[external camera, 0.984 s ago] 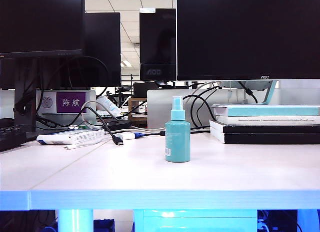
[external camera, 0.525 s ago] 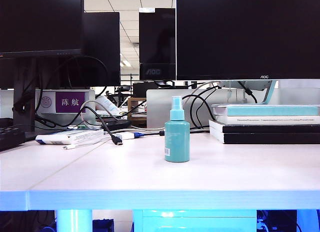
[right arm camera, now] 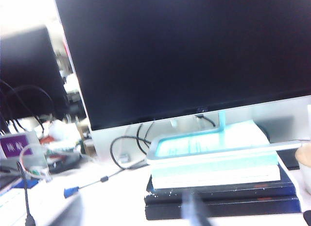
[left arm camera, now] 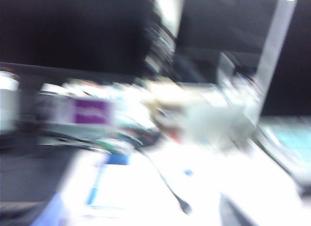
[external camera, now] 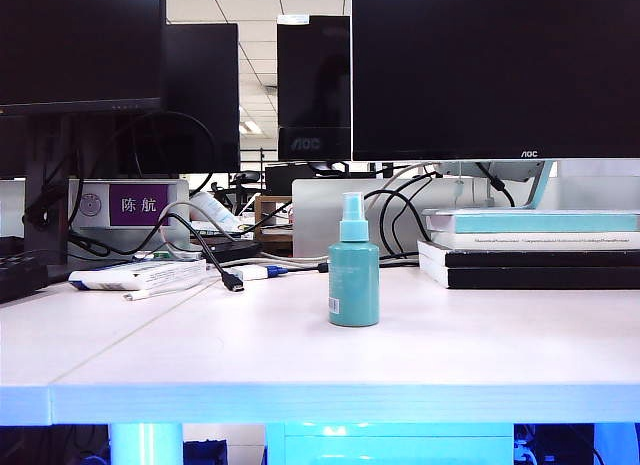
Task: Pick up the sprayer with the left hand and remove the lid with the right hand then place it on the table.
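Standing upright at the centre of the exterior view, the sprayer point(external camera: 354, 271) rests on the table point(external camera: 300, 355) with its lid point(external camera: 353, 217) still on and a white barcode label low on its body, a thing neither wrist view shows. The exterior view alone gives readable writing: "AOC" on the large monitor point(external camera: 495, 70) at upper right, and white characters on a purple name card point(external camera: 139, 204) at left; the right wrist view shows a stack of books point(right arm camera: 218, 180). The left wrist view is blurred, but both the left hand and the right hand are partly open and opening further.
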`<state>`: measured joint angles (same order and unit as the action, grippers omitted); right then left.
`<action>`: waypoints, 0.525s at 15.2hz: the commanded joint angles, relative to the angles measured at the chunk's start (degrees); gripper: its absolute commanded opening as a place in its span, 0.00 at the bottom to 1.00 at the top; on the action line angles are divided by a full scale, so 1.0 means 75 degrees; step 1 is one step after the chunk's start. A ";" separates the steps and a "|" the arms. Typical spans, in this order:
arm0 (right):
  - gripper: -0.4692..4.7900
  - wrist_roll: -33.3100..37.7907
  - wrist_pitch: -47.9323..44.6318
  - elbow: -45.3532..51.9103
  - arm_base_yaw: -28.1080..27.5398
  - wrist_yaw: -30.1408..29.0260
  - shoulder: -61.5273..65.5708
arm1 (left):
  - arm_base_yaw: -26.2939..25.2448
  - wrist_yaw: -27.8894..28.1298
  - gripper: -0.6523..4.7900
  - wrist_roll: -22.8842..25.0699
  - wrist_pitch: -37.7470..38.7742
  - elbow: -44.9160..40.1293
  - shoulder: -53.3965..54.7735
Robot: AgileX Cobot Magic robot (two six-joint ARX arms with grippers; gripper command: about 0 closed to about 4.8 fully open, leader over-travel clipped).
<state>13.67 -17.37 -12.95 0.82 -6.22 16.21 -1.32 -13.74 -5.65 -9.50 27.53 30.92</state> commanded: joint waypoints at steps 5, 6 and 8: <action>0.91 0.0012 -0.0073 -0.1641 -0.0009 -0.1781 0.2830 | 0.0055 -0.3835 1.00 0.1431 -0.1215 0.0886 0.4132; 0.97 0.0009 -0.0082 -0.1734 -0.0009 -0.1967 0.3124 | 0.0149 -0.4246 1.00 0.1559 -0.1652 0.0886 0.4645; 1.00 0.0009 -0.0087 -0.1818 -0.0026 -0.2296 0.3585 | 0.0414 -0.4625 1.00 0.1868 -0.2145 0.0889 0.5555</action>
<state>13.74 -17.19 -26.04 0.78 -21.67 42.26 1.30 -46.19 6.52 -23.66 34.04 71.05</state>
